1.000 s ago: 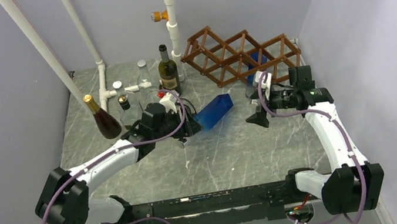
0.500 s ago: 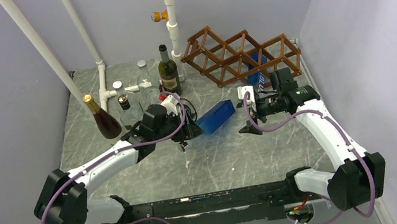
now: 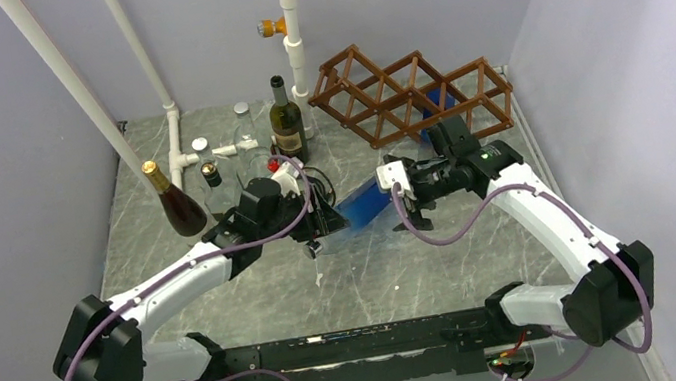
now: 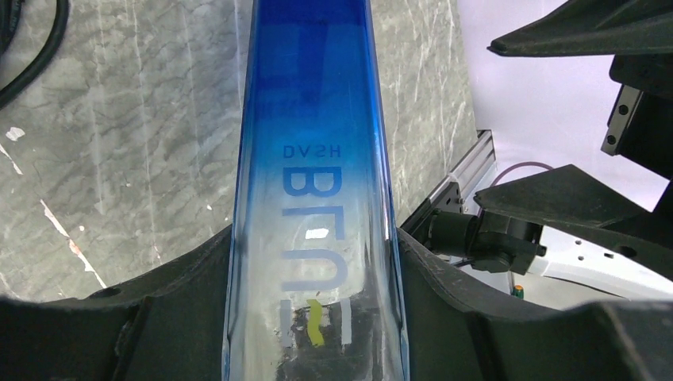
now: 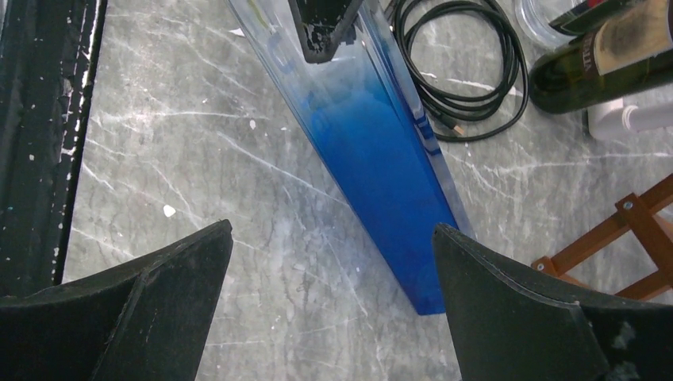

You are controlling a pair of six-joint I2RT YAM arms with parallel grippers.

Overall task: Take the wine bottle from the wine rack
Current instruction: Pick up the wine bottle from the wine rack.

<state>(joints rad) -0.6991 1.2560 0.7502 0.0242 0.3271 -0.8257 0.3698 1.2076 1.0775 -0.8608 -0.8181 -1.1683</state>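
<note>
The wine bottle [image 3: 366, 202] is a square blue glass one, lying tilted over the table between the two arms. My left gripper [image 3: 323, 221] is shut on its clear neck end [image 4: 313, 238], one finger on each side. Its blue base [image 5: 381, 175] points toward the brown wooden wine rack [image 3: 410, 89] at the back right. My right gripper [image 3: 394, 194] is open by that base end. In the right wrist view the base lies just ahead of the right finger [image 5: 508, 294], touching nothing. Something else blue [image 3: 438, 101] shows in the rack behind the right arm.
An upright dark green bottle [image 3: 285, 118] and white pipes [image 3: 291, 26] stand at the back. A brown gold-topped bottle [image 3: 176, 204] and small glass jars [image 3: 244, 129] are at the back left. A black cable [image 5: 452, 71] coils beside the blue bottle.
My right arm has swung left from the rack to the blue bottle's base end, still open. The left gripper has shifted slightly, and the bottle now lies lower and flatter.
</note>
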